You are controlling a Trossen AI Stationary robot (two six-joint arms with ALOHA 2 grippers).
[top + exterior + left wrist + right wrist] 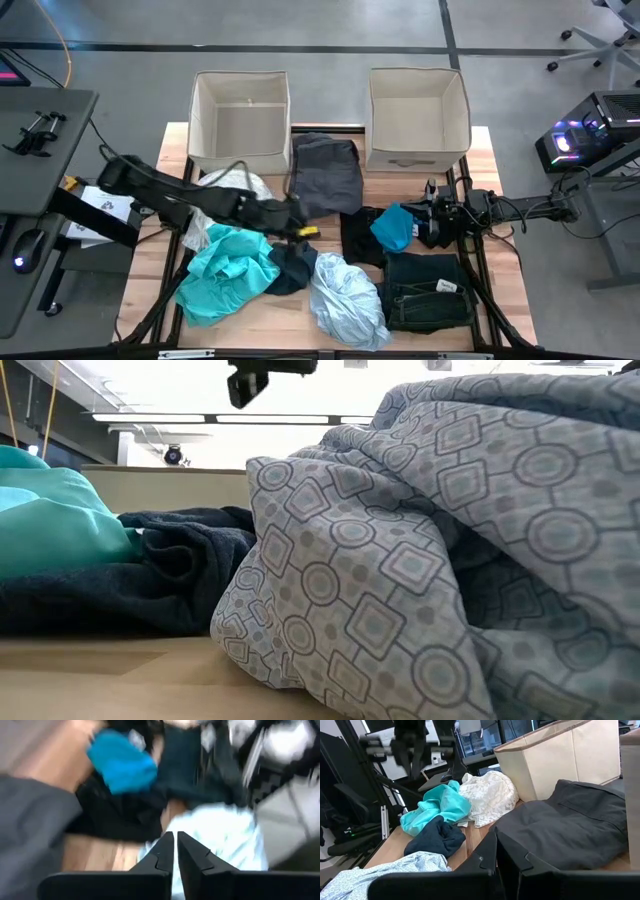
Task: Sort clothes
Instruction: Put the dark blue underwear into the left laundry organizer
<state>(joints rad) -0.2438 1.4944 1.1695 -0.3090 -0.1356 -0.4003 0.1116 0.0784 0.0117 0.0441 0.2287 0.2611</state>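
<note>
The clothes lie in a loose heap on the wooden table: a dark grey garment, a white lace one, a teal one, a navy one, a pale patterned blue one, a black one, a bright blue one and dark denim. My left gripper hangs shut above the heap's middle, by the grey garment's near corner, with nothing between its fingers. My right gripper waits shut at the right, beside the bright blue garment.
Two beige fabric bins stand open along the far edge. The grey garment lies between them. Bare wood shows at the near left corner. A desk with a mouse stands left of the table.
</note>
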